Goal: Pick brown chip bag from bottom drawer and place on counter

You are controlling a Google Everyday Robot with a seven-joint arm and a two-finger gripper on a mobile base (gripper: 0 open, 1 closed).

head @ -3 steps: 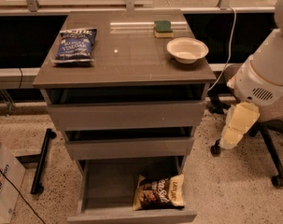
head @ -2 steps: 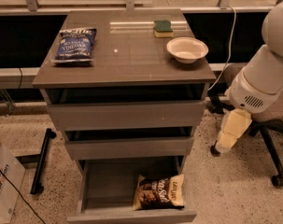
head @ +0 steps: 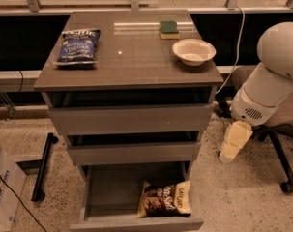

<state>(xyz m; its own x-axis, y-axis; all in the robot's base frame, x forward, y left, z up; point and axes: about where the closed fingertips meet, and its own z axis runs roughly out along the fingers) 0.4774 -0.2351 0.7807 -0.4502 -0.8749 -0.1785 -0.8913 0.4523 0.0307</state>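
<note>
The brown chip bag [head: 164,198] lies flat in the front right corner of the open bottom drawer [head: 107,192], brown and cream with white lettering. The counter [head: 131,57] is the grey-brown top of the three-drawer cabinet. My gripper [head: 228,153] hangs pointing down to the right of the cabinet, beside the middle drawer's level, above and right of the bag. It holds nothing that I can see. The white arm [head: 274,76] rises behind it at the right edge.
On the counter lie a blue vinegar chip bag [head: 78,46] at back left, a green sponge [head: 169,29] at the back and a cream bowl [head: 193,50] at the right. An office chair base [head: 281,158] stands right of the cabinet. A cardboard box [head: 3,192] sits at the left.
My arm and gripper have moved a little left and down, closer to the cabinet's right side. The bag and the drawer have not moved.
</note>
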